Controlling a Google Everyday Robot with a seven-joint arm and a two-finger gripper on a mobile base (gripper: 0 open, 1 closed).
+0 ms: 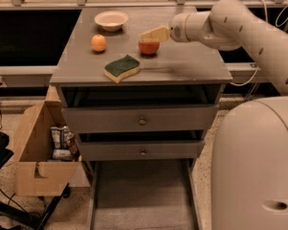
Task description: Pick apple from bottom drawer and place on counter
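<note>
- Far to the left of the end effector (152,34) and well below it, a cardboard box (36,152) stands beside the cabinet.
- To its left on the table (191,66) are an orange fruit (98,43), a bowl (111,20) farther back, and a sponge (122,68) at the front edge.
- The apple (149,47) is round and red, and it rests on the table.
- It sits just beneath the end effector. I cannot tell if the two touch, but the end effector is released.
- To its right, open table runs to the right edge.
- Far below, the bottom drawer (138,200) stands pulled out.
</note>
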